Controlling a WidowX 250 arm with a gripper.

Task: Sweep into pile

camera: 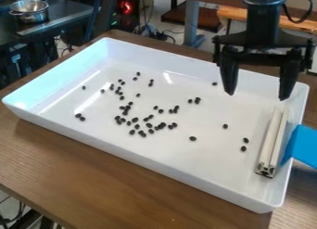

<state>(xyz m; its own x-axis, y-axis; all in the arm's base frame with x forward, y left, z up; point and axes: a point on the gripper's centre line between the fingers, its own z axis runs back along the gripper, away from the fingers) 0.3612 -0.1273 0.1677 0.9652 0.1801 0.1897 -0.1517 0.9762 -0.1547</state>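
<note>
Camera view: we see the jaws (257, 96) spread wide above the white tray (219, 161) — dark beans (193, 138) lie scattered inside, the grooved bar (272, 140) beside a blue piece (306, 147).

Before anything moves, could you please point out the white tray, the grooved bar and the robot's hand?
White tray (155, 164): camera view, on its near outer wall.
Grooved bar (269, 142): camera view, on its long top side.
Hand (257, 96): camera view, midway between its fingertips.

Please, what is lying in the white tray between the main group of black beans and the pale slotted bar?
A few loose beans lie scattered there on the tray, a pair of them nearest the bar, as the camera view shows.
</note>
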